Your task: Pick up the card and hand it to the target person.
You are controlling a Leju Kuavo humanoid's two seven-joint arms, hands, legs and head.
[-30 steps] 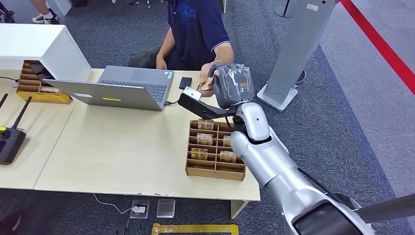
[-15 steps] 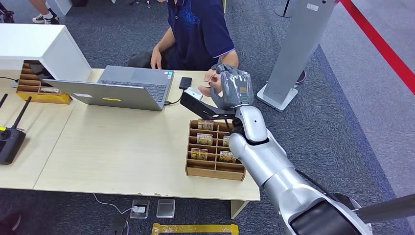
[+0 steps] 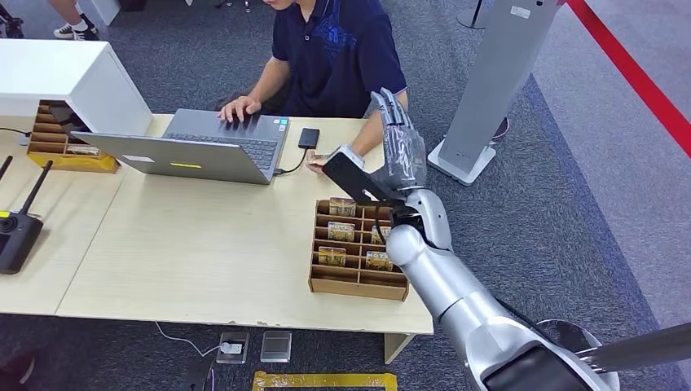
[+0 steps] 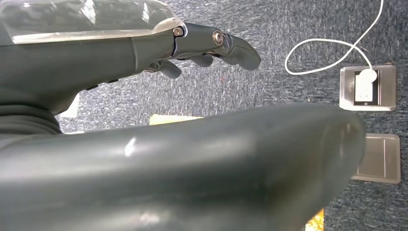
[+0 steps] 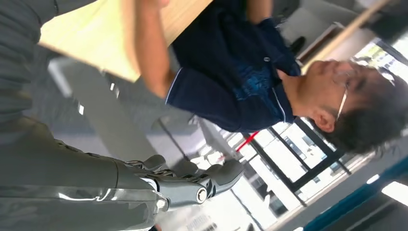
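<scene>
My right hand [image 3: 398,145] is raised above the table's far right edge with its fingers straight, spread and pointing up, holding nothing. In the right wrist view its fingers [image 5: 192,182] are bare below the person's navy shirt [image 5: 231,82]. The person [image 3: 338,49] sits across the table. One of their hands [image 3: 319,158] lies on the table just beside my right wrist; whether it holds the card I cannot tell. A wooden card organizer [image 3: 358,281] with several cards stands under my forearm. My left hand [image 4: 207,45] hangs over the carpet, fingers loosely apart and holding nothing.
A grey laptop [image 3: 204,147] lies open on the table [image 3: 187,244], with the person's other hand [image 3: 239,107] on its palm rest and a small black device [image 3: 309,137] beside it. At the left are a remote controller [image 3: 16,232], a white box [image 3: 65,77] and another organizer [image 3: 61,151]. A grey pillar [image 3: 493,81] stands at the right.
My right hand has opened and straightened upward, letting the card go. The person has drawn that hand down to the table, leaned forward, and put the other hand on the laptop.
</scene>
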